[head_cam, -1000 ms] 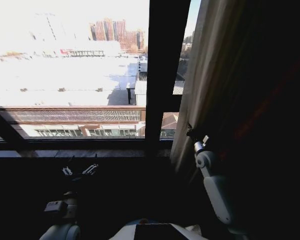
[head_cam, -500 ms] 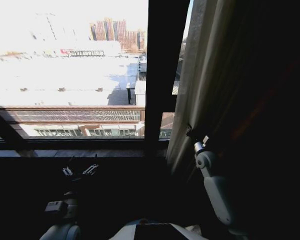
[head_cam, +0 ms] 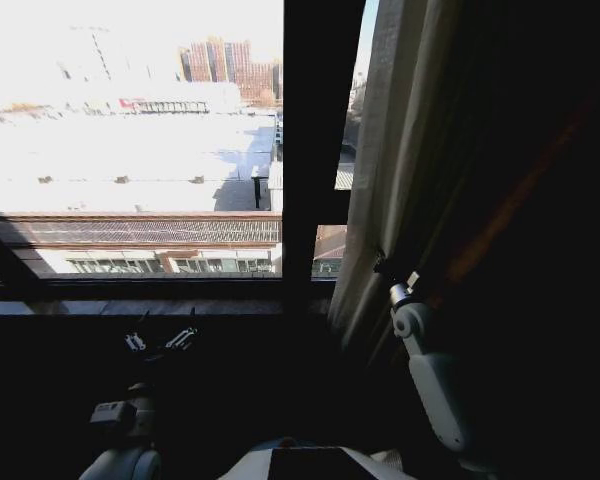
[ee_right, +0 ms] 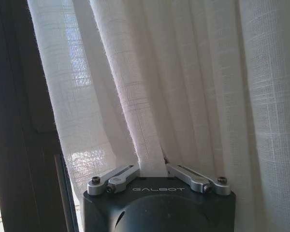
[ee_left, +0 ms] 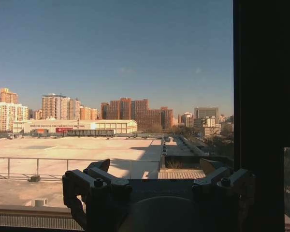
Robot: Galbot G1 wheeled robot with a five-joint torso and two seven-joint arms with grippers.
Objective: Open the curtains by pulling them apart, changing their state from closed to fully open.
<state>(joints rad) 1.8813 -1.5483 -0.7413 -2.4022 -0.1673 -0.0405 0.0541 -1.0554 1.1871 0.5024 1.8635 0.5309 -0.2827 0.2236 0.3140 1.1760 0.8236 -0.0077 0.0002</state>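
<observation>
Curtains (head_cam: pixel 400 170) further left now, pleats vertical.

Curtains (ee_right: pixel 183 72): matt coarse-weave cloth, sheer; fingers (ee_right: pixel 193 180) brushed metal.

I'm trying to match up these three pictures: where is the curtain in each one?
Head view: the curtain hangs at right, beside the dark window frame, pinched by the right gripper.
Left wrist view: no curtain; the frame borders the city view.
Right wrist view: the curtain hangs before the gripper; the frame is the shared landmark.

curtains (head_cam: pixel 400 170) bunched right, window frame (head_cam: pixel 315 150) beside, left open
</observation>
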